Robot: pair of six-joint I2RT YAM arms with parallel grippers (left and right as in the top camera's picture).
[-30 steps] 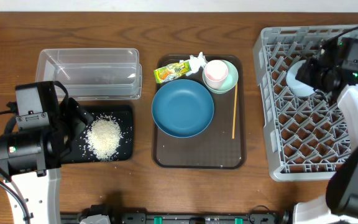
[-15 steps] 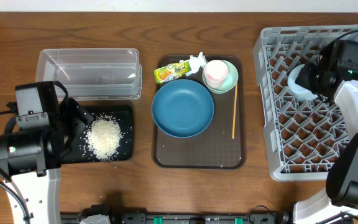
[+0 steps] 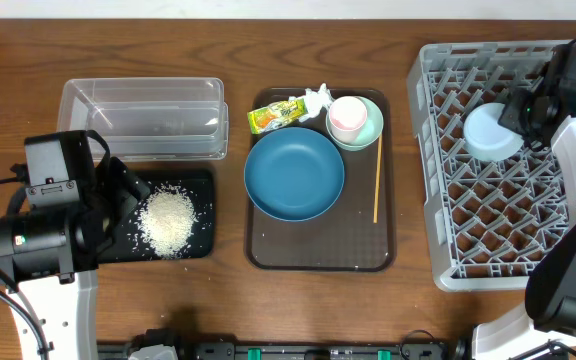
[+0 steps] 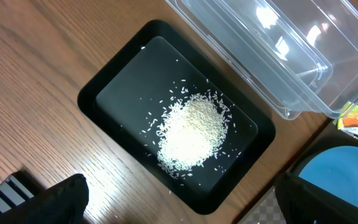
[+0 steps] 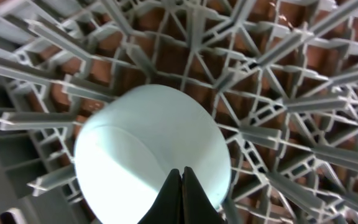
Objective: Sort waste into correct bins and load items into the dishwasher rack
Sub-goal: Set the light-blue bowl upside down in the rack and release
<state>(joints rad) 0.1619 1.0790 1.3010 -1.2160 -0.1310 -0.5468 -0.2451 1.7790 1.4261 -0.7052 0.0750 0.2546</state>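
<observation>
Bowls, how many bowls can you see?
2. A light blue bowl rests in the grey rack; a mint green bowl stands on the brown tray, with a pink cup inside it. None seems hidden.

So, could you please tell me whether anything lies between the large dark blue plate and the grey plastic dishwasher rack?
Yes: the thin wooden chopstick lies on the dark brown serving tray, between the dark blue plate and the grey lattice rack; otherwise only the tray's rim.
</observation>
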